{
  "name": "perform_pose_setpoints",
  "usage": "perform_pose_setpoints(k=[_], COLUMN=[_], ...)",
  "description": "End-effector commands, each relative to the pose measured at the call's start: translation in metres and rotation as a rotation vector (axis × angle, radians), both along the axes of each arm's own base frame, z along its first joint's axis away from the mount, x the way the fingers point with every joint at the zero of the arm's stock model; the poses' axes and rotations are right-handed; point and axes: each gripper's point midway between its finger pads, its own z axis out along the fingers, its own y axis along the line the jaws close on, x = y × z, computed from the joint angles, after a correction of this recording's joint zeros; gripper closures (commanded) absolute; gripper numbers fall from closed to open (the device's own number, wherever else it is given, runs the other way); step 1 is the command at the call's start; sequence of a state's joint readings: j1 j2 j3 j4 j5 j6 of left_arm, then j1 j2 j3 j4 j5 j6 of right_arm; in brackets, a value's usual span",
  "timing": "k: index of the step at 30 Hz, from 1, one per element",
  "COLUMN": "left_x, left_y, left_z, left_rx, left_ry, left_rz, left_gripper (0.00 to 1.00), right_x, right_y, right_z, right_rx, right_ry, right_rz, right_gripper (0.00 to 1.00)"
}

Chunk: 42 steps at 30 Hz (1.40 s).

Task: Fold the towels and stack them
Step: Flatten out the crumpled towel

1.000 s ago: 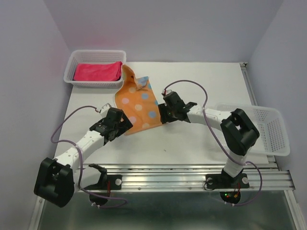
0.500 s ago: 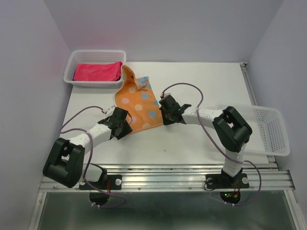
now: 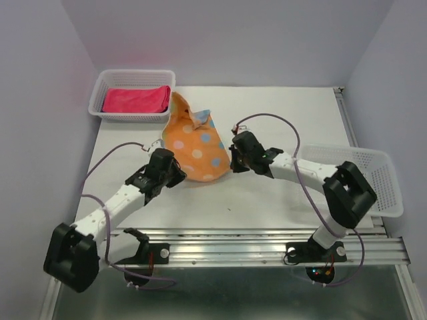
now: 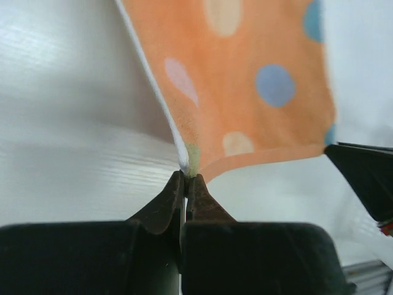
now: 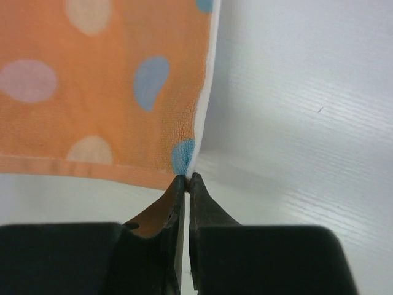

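top view, centre: orange dotted towel on the white table. the left gripper is clamped on its lower-left corner, the right gripper on its lower-right corner. upper left: pink towel lying in a white basket.

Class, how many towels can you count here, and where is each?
2. The pink-red towel lies folded in the far-left basket; the orange polka-dot towel is pinched by the left claw and right claw. Others may be hidden.
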State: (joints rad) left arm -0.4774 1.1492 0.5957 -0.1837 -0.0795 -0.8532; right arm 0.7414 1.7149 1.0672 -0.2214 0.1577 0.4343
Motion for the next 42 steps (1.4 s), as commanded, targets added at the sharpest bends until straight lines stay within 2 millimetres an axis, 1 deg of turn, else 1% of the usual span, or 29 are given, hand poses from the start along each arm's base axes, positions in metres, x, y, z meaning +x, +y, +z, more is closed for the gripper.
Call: perform_pose_setpoints(k=[1, 2, 3, 4, 6, 7, 8, 9, 10, 11, 12, 14, 15, 16, 19, 21, 22, 26, 28, 29, 30, 31, 32, 33, 34, 35, 38, 41, 42], left_x=[0.011, 0.011, 0.004, 0.002, -0.007, -0.012, -0.021, -0.031, -0.04, -0.049, -0.063, -0.079, -0.095, -0.102, -0.126, -0.134, -0.133, -0.126, -0.117, -0.113, -0.104, -0.101, -0.104, -0.1, -0.103, -0.106, -0.121, -0.132, -0.133], left_y=[-0.026, -0.027, -0.032, -0.034, -0.028, -0.026, -0.025, -0.029, -0.029, -0.029, -0.033, -0.037, -0.04, -0.041, -0.04, -0.036, -0.035, -0.037, -0.038, -0.037, -0.039, -0.041, -0.039, -0.044, -0.044, -0.045, -0.046, -0.045, -0.046], left_z=[0.095, 0.116, 0.147, 0.176, 0.234, 0.251, 0.272, 0.291, 0.314, 0.33, 0.35, 0.369, 0.385, 0.39, 0.417, 0.424, 0.424, 0.418, 0.417, 0.42, 0.42, 0.423, 0.437, 0.441, 0.447, 0.456, 0.474, 0.482, 0.48], left_rx=[-0.152, -0.173, -0.226, -0.252, -0.296, -0.317, -0.343, -0.377, -0.411, -0.442, -0.494, -0.544, -0.594, -0.612, -0.676, -0.682, -0.684, -0.678, -0.658, -0.651, -0.632, -0.62, -0.619, -0.616, -0.616, -0.628, -0.67, -0.709, -0.718], left_ry=[-0.289, -0.344, -0.419, -0.488, -0.633, -0.673, -0.725, -0.766, -0.814, -0.851, -0.892, -0.937, -0.967, -0.971, -1.043, -1.066, -1.068, -1.053, -1.056, -1.064, -1.06, -1.069, -1.1, -1.101, -1.121, -1.142, -1.193, -1.199, -1.19], left_rz=[-0.116, -0.125, -0.176, -0.19, -0.199, -0.204, -0.221, -0.265, -0.29, -0.313, -0.362, -0.429, -0.487, -0.512, -0.578, -0.585, -0.575, -0.562, -0.541, -0.529, -0.514, -0.519, -0.524, -0.541, -0.559, -0.572, -0.628, -0.653, -0.654], left_gripper=[1.0, 1.0, 1.0, 1.0, 1.0, 1.0, 1.0, 1.0, 1.0, 1.0, 1.0, 1.0, 1.0, 1.0, 1.0, 1.0, 1.0, 1.0, 1.0, 1.0, 1.0, 1.0, 1.0, 1.0, 1.0, 1.0, 1.0, 1.0, 1.0], right_x=[0.004, 0.0, -0.004, -0.011, -0.023, -0.029, -0.046, -0.055, -0.066, -0.086, -0.097, -0.117, -0.135, -0.144, -0.173, -0.179, -0.181, -0.167, -0.157, -0.148, -0.141, -0.136, -0.138, -0.135, -0.137, -0.146, -0.16, -0.19, -0.195], right_y=[0.022, 0.022, 0.023, 0.018, 0.014, 0.01, 0.006, 0.003, 0.0, -0.004, -0.007, -0.011, -0.015, -0.016, -0.022, -0.026, -0.03, -0.035, -0.038, -0.034, -0.035, -0.035, -0.037, -0.033, -0.031, -0.031, -0.031, -0.038, -0.04], right_z=[0.114, 0.129, 0.149, 0.182, 0.223, 0.24, 0.274, 0.296, 0.312, 0.335, 0.35, 0.37, 0.386, 0.392, 0.414, 0.421, 0.423, 0.421, 0.426, 0.424, 0.426, 0.43, 0.446, 0.447, 0.452, 0.464, 0.478, 0.499, 0.501], right_rx=[0.239, 0.267, 0.298, 0.348, 0.412, 0.44, 0.512, 0.551, 0.589, 0.648, 0.687, 0.75, 0.806, 0.829, 0.908, 0.929, 0.935, 0.914, 0.892, 0.875, 0.859, 0.839, 0.847, 0.833, 0.838, 0.856, 0.887, 0.943, 0.953], right_ry=[-0.24, -0.26, -0.288, -0.344, -0.406, -0.434, -0.482, -0.515, -0.537, -0.568, -0.585, -0.606, -0.618, -0.618, -0.618, -0.621, -0.63, -0.66, -0.691, -0.688, -0.699, -0.718, -0.747, -0.747, -0.756, -0.773, -0.784, -0.799, -0.796], right_rz=[0.071, 0.085, 0.109, 0.119, 0.147, 0.157, 0.201, 0.224, 0.252, 0.311, 0.337, 0.39, 0.443, 0.469, 0.551, 0.552, 0.546, 0.464, 0.417, 0.399, 0.368, 0.365, 0.37, 0.386, 0.404, 0.445, 0.506, 0.602, 0.618], right_gripper=[0.99, 0.99, 0.99, 0.99, 0.99, 0.99, 0.99, 0.99, 0.99, 0.99, 0.99, 0.99, 0.99, 0.99, 0.99, 0.99, 0.99, 0.99, 0.99, 0.99, 0.99, 0.99, 0.99, 0.99, 0.99, 0.99, 0.99, 0.99, 0.99])
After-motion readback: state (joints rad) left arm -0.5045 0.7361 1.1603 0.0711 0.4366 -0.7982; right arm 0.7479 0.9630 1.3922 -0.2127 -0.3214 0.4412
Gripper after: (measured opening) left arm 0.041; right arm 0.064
